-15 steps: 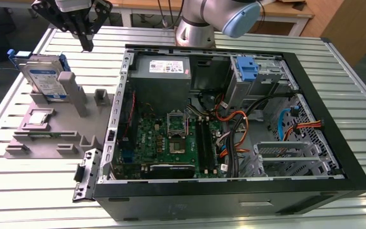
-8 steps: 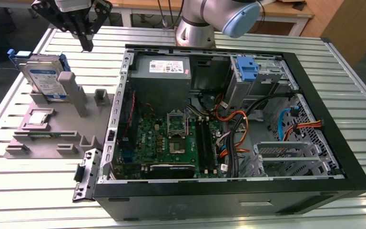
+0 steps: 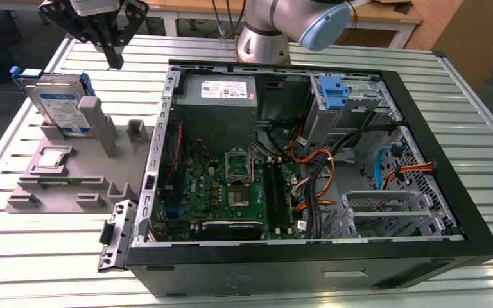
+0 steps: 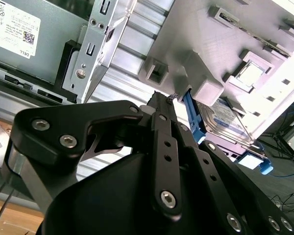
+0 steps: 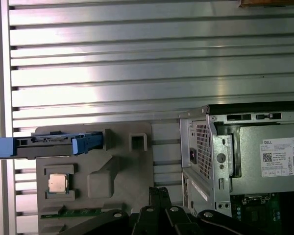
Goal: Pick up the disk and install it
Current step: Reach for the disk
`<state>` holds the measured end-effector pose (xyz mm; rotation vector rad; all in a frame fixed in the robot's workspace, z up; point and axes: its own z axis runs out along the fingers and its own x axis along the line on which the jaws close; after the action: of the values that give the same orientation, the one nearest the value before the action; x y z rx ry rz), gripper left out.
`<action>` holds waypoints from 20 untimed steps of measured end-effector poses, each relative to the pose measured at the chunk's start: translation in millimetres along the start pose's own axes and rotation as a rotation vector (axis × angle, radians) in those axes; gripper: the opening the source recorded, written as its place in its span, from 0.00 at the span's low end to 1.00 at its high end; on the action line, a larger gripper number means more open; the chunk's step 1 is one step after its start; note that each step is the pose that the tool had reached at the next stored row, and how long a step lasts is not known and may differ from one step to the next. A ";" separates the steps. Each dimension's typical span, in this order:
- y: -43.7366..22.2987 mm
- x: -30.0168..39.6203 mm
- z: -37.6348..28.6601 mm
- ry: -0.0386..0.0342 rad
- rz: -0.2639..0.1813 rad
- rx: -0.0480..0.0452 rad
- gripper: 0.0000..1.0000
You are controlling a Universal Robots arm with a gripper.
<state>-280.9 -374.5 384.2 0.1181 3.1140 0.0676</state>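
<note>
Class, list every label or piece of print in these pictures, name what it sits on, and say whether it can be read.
White label on the power supply: fine print too small to read.
White-and-blue label on the disk: too small to read.
Markings on the motherboard: too small to read.

Disk (image 5: 49, 144) edge-on in grey fixture (image 5: 122, 171)

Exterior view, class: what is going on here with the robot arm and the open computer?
The arm's hand, shut and holding nothing, hovers close to the disk, which stands on edge in a grey holder beside the open computer case. The disk has not yet been picked up or installed.
</note>
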 end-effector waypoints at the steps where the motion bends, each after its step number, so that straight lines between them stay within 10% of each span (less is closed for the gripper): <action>1: 0.0 0.0 0.0 0.0000 0.000 0.0000 0.10; 20: 0.2 8.8 0.1 0.0000 0.000 0.0000 0.10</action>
<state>-289.7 -373.7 383.9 0.1183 3.1141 0.0675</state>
